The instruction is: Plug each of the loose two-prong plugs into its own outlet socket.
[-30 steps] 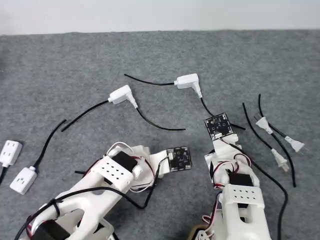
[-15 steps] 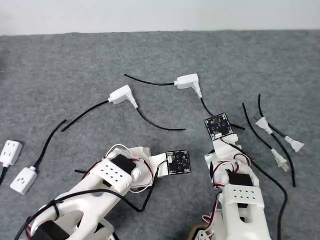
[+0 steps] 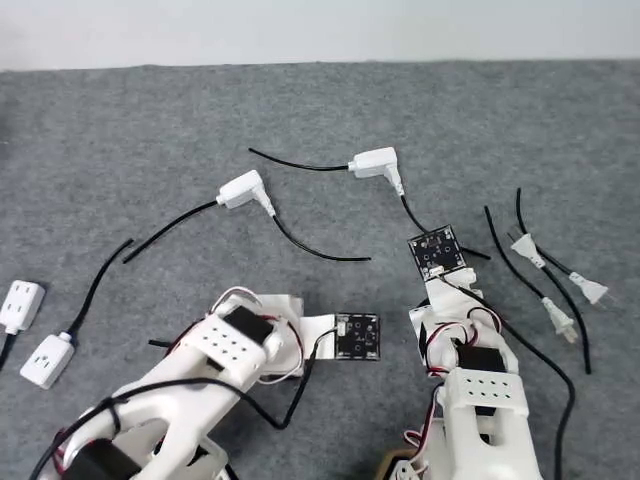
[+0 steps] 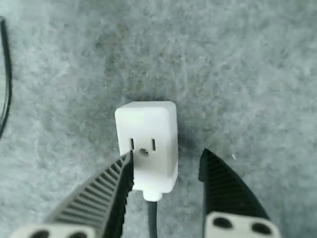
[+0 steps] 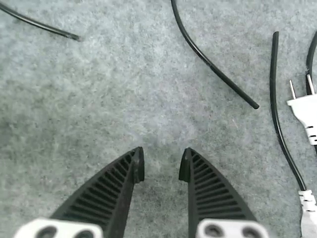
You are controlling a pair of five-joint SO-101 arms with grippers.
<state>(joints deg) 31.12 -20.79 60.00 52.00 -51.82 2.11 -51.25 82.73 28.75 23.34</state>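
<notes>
Judging from how things lie, part of the job is done already. The loose plugs (image 3: 528, 250) lie on their black cords at about 3 o'clock on the grey desk (image 3: 500, 110), prongs bare and well apart from every socket. Two white sockets (image 3: 20, 305) sit side by side at 9 o'clock by the desk's edge. Two joined pairs, each a socket with a plug in it, lie near the middle toward 12 o'clock. The left gripper (image 4: 167, 156) hangs over one outlet socket (image 4: 147, 141) that lies face up with its slots showing. Its fingers (image 4: 111, 196) are partly open, one tip at the socket's edge and the other just beside it across a gap, so it straddles the body without clamping it. Which of the desk's sockets this one is, I cannot tell. The right gripper (image 5: 162, 158) is low over bare desk, fingers parted a little with nothing between them; one plug (image 5: 303, 111) lies near it, untouched. What is left is the rest of the task: each loose plug has to be picked up, lined up with a socket's slots and pushed home, likely with the other arm steadying the socket.
</notes>
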